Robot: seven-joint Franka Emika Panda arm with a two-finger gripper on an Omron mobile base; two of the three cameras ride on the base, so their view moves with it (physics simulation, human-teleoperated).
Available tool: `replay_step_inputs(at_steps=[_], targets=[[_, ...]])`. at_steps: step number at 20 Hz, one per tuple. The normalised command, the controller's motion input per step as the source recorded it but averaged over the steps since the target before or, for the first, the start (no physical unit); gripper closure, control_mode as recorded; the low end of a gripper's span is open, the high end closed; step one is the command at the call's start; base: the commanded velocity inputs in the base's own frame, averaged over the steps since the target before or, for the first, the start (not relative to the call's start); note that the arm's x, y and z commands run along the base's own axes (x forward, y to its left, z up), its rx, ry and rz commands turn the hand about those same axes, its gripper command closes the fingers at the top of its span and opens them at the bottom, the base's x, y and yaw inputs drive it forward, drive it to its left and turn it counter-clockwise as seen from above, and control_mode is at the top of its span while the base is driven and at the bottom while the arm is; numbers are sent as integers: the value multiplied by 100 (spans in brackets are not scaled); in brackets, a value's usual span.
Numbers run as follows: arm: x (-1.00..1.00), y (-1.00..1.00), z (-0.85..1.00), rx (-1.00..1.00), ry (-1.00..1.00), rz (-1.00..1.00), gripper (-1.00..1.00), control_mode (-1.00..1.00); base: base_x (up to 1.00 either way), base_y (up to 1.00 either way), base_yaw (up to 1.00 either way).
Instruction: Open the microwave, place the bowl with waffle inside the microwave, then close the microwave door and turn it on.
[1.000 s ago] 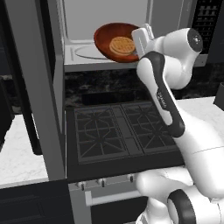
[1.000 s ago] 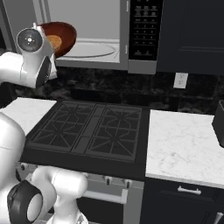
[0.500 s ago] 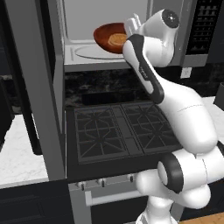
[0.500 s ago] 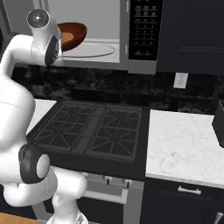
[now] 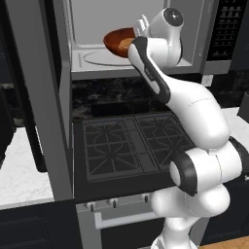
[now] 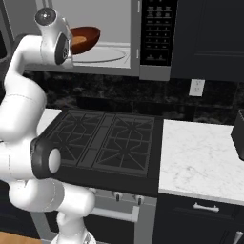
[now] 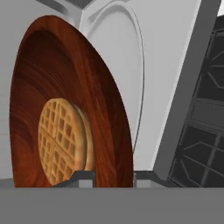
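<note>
The microwave point(image 5: 194, 34) stands open, its door point(image 5: 44, 97) swung out to the left. Inside the pale cavity the reddish-brown bowl point(image 5: 116, 41) hangs just above the round turntable point(image 6: 107, 53), apart from it. My gripper point(image 5: 133, 40) is shut on the bowl's right rim, with the arm stretched up into the opening. In the hand view the bowl point(image 7: 65, 87) is seen rolled on edge with the golden waffle point(image 7: 61, 140) lying in it. The rim sits between my gripper's point(image 7: 111, 177) two tips. The black button panel point(image 6: 157, 28) is at the right.
The black gas stove point(image 5: 126, 146) lies below the microwave under my arm. A white marble counter point(image 6: 200, 157) runs to its right, with a dark object point(image 6: 238, 133) at the far edge. Another stretch of counter point(image 5: 19, 165) sits left, behind the open door.
My arm has stretched upward and carried the bowl from the front of the opening deeper into the cavity, over the turntable. The grip on the rim has held.
</note>
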Motion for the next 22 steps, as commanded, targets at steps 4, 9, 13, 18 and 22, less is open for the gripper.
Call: replay_step_inputs(at_steps=[4,9,13,18,22], targets=[[29,0,-16,0,3,0,100,-100,0,0,0],[19,0,-8,3,6,4,100,-100,0,0,0],[17,0,0,4,10,10,100,-100,0,0,0],[35,0,0,1,3,6,100,-100,0,0,0],[23,0,0,0,0,0,100,-100,0,0,0]])
